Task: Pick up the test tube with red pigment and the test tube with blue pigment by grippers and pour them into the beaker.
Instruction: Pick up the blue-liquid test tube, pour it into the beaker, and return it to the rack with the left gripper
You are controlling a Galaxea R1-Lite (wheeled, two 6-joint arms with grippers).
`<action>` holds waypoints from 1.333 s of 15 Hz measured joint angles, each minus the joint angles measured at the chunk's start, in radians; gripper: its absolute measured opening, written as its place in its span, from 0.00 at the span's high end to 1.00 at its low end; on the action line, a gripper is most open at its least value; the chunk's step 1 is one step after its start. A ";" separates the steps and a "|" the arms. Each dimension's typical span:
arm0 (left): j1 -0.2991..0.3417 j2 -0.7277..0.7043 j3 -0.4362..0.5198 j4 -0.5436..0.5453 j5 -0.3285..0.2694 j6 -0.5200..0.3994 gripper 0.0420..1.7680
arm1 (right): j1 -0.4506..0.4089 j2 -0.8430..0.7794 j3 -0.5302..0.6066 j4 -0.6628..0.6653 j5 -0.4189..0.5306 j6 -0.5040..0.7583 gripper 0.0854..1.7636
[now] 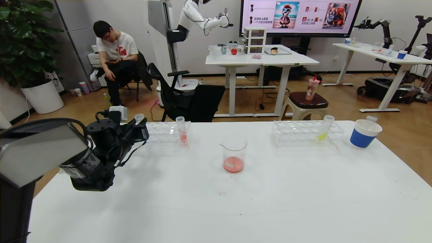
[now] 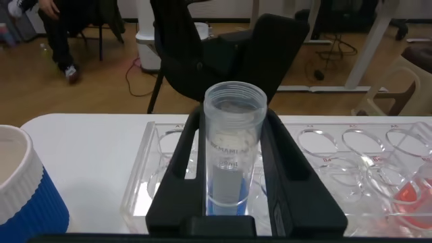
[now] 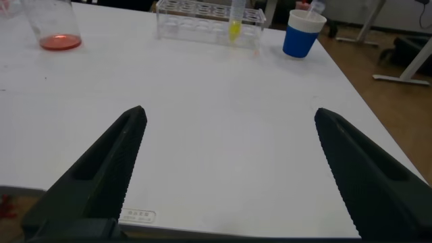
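Observation:
My left gripper (image 1: 141, 130) (image 2: 234, 119) is shut on the test tube with blue pigment (image 2: 233, 155) (image 1: 139, 118) at the left end of the left clear rack (image 1: 163, 130) (image 2: 351, 152). A little blue liquid shows at the tube's bottom. The test tube with red pigment (image 1: 181, 132) (image 2: 413, 194) stands upright in the same rack, to the right. The beaker (image 1: 234, 153) (image 3: 57, 27) stands mid-table with red liquid in it. My right gripper (image 3: 231, 113) hangs open over bare table near the front edge, out of the head view.
A second rack (image 1: 303, 133) (image 3: 202, 23) at the back right holds a tube of yellow liquid (image 1: 324, 130) (image 3: 234, 23). A blue-and-white paper cup (image 1: 364, 133) (image 3: 302, 32) stands beside it, another cup (image 2: 20, 192) left of the left rack. Chairs stand behind the table.

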 joint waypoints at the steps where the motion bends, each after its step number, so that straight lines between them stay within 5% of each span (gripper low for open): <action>1: -0.003 -0.013 -0.010 0.030 0.009 0.001 0.73 | 0.000 0.000 0.000 0.000 0.000 0.000 0.02; 8: -0.008 -0.211 -0.146 0.414 0.010 0.000 0.73 | 0.000 0.000 0.000 0.000 0.000 0.000 0.02; 12: -0.035 -0.266 -0.183 0.474 0.003 0.008 0.73 | 0.000 0.000 0.000 0.000 0.000 0.000 0.02; 16: -0.124 -0.271 -0.356 0.633 0.001 0.021 0.73 | 0.000 0.000 0.000 0.000 0.000 0.000 0.02; 20: -0.291 -0.230 -0.537 0.723 -0.036 0.084 0.73 | 0.000 0.000 0.000 0.000 0.000 0.000 0.02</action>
